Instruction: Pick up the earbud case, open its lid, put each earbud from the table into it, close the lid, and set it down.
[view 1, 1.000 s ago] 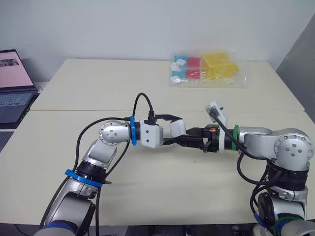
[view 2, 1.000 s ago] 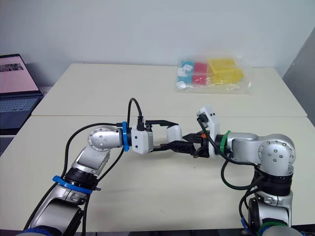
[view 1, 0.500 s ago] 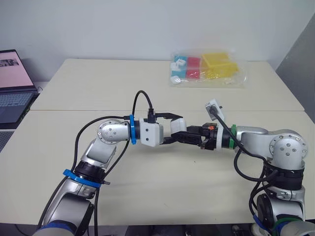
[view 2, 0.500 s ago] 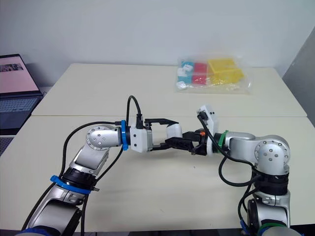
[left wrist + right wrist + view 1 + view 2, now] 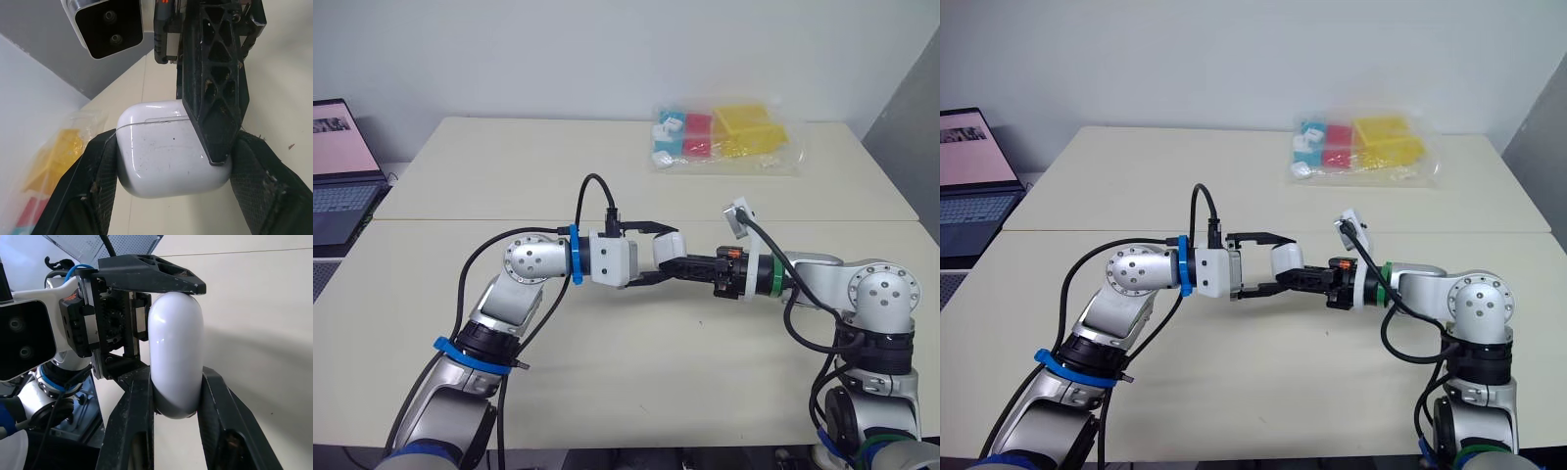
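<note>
Glossy wht plastic earbud case [image 5: 156,156], matt grainy blk finger pads [image 5: 95,191], matt beige table [image 5: 705,372], clear plastic bag [image 5: 734,137].

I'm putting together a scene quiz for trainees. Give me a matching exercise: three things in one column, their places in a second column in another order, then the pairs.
Things
1. earbud case
2. laptop
3. plastic bag

Places
A. on the far side of the table, towards the robot's right
B. gripped between the left hand and the right hand, above the table
C. beyond the table's left edge, open

Pairs: 1-B; 2-C; 3-A
</note>
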